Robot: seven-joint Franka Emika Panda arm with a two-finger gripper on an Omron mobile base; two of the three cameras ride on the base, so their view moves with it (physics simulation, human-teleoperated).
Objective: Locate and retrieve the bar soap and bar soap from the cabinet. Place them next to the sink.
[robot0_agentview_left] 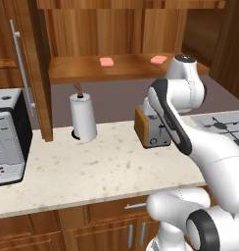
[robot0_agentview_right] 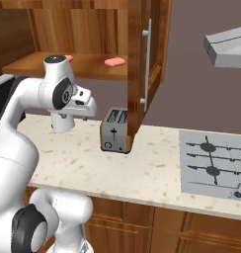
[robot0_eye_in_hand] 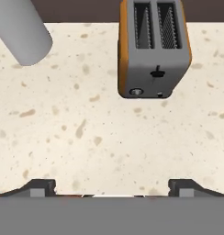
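Left base view is showing the job barely begun: both doors of the cabinet (robot0_agentview_left: 38,68) are standing open, the left one with its long silver handle hanging above the coffee machine (robot0_agentview_left: 9,137), and the two pink bars are sitting untouched on the cabinet shelf, above and behind the toaster (robot0_agentview_left: 152,128). To the left of the toaster, the paper towel roll (robot0_agentview_left: 83,117) is standing upright on the speckled counter (robot0_agentview_left: 92,171); above it, the first bar soap (robot0_agentview_left: 107,62) is lying flat on the shelf, and the second bar soap (robot0_agentview_left: 158,60) is lying further right, near the robot's wrist. Neither bar is being held, so both pickups and both placements are, by the look of it, still waiting, and the sink is somewhere beyond these pictures. Right base view is showing the arm raised to the left of the toaster, with one bar resting on the shelf above it, beside the open right door, and the stove lying to the toaster's right. Hand view is looking down on the counter just in front of the toaster, where the gripper (robot0_eye_in_hand: 112,187) is hovering with its fingertips (robot0_eye_in_hand: 39,187) spread wide apart, gripping nothing and touching nothing.
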